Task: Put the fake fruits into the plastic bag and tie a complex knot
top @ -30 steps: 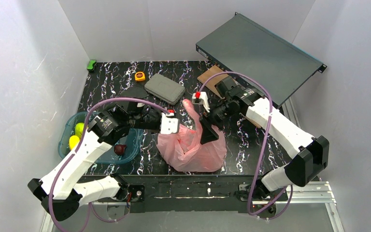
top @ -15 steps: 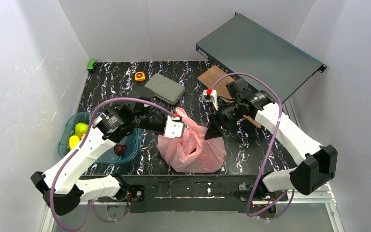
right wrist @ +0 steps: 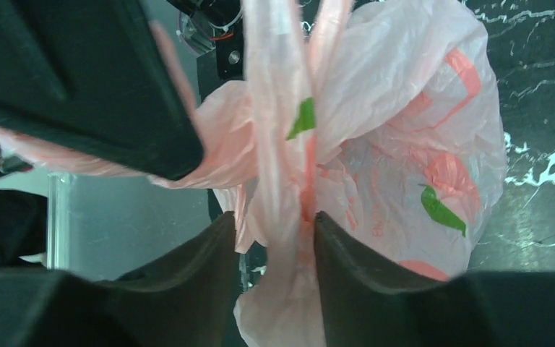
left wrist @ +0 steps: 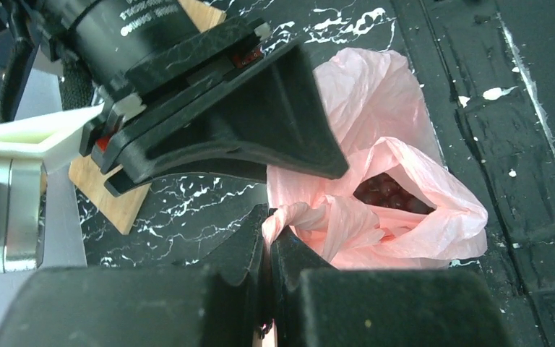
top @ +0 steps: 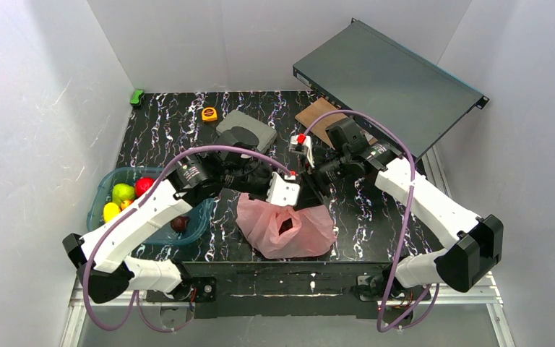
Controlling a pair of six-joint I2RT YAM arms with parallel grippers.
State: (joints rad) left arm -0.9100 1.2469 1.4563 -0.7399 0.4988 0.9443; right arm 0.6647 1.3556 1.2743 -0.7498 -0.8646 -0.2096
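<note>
Clamping the plastic bag [top: 314, 230] is the left jaw.

Walls: plain white panels on the left [top: 36, 108], back [top: 260, 36] and right [top: 527, 94], evenly lit, with faint sheen streaks on the left one.
Table [top: 166, 123]: black top with white marble veining.
Rack unit [top: 390, 79]: flat, dark grey metal, tilted over the back right corner.
Board [top: 316, 116]: brown, partly under the rack unit.
Rail [top: 470, 289]: aluminium, along the near right edge.
Floor [top: 296, 332]: pale grey, in front of the table.
</note>
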